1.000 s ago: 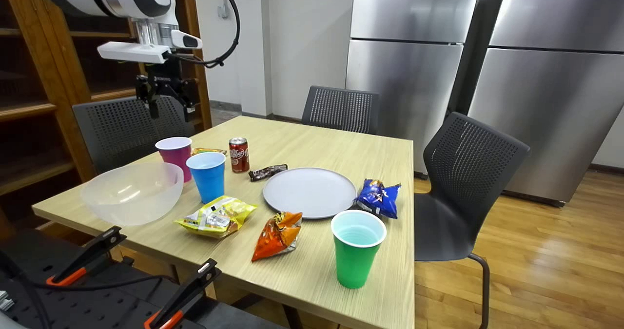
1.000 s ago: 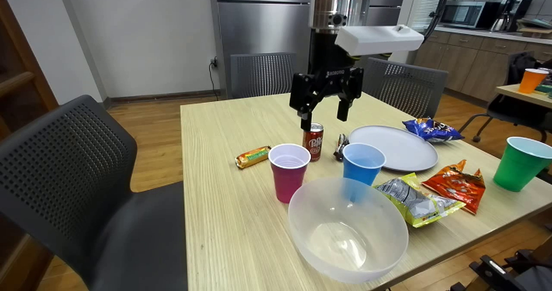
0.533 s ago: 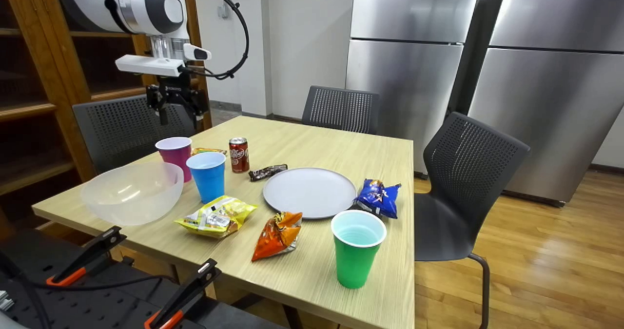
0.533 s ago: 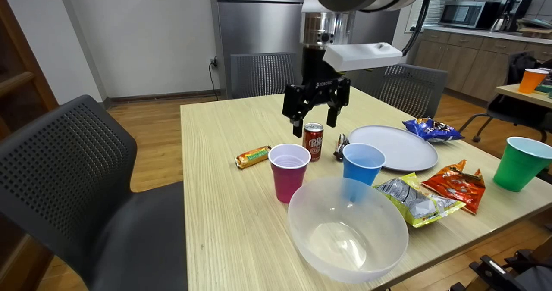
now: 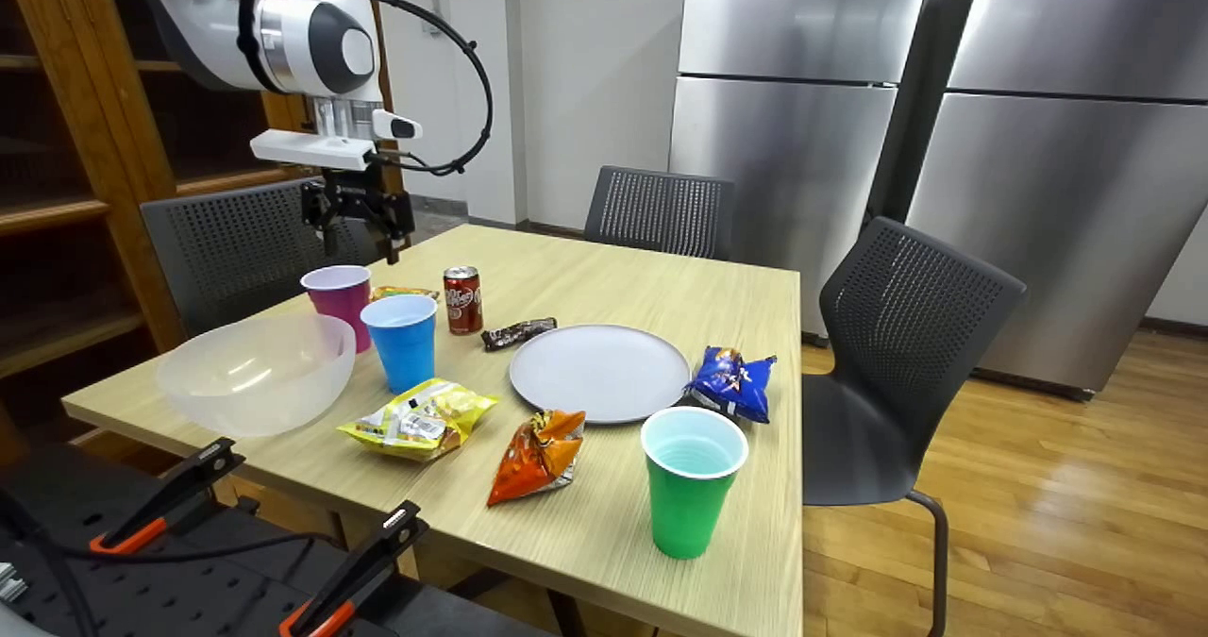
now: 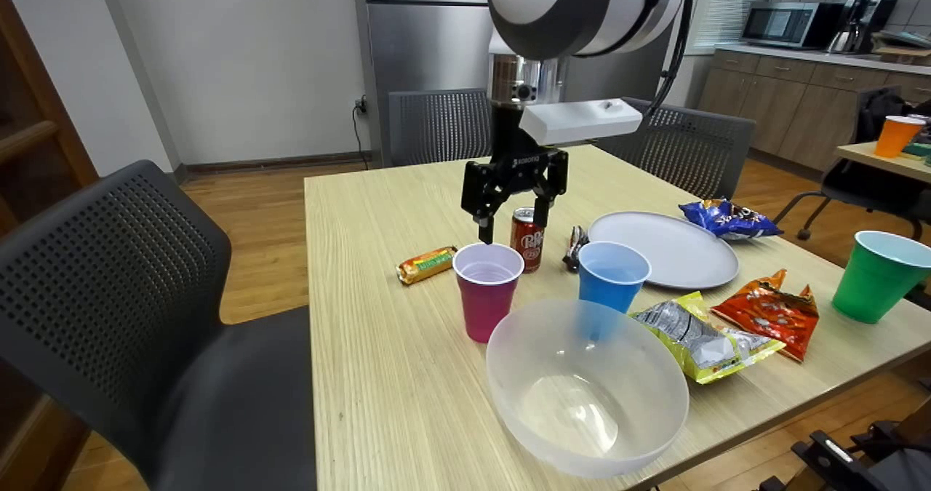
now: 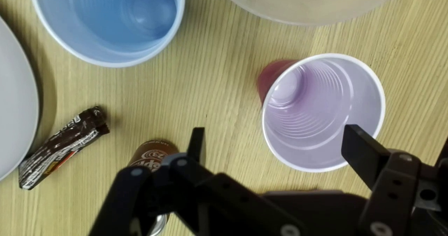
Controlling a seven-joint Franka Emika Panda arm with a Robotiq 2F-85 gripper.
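— What could go wrong from here?

— Start with your gripper [image 7: 274,138]: in the wrist view, one fingertip covers part of the rim of the purple cup [image 7: 323,113]. Drop straight down and you might catch that rim and topple the cup, since it looks light. Your other finger hangs near the soda can [image 6: 528,247] in that view, so a sideways drift could bump it over.

— How far apart are the fingers, and what do they hold?

— They're spread wide, and you're gripping nothing. They seem to hang above the cup without touching it, though you can't read the exact gap from these views.

— And where is the cup standing?

— Upright on the table [image 6: 385,389], with the can on one side and the translucent bowl [image 6: 534,411] on the other. You also have an orange-wrapped bar [image 6: 427,265] lying near both cup and can.

— And farther out?

— The blue cup [image 7: 112,22] stands just beside the bowl, and a dark-wrapped bar [image 7: 63,148] lies at the edge of the gray plate [image 5: 601,373]; whether those two touch, you can't be sure. Around the plate you've got a yellow bag [image 5: 422,420], an orange bag [image 5: 540,462] and a blue bag [image 5: 734,384], with the green cup [image 5: 689,510] near the orange one.
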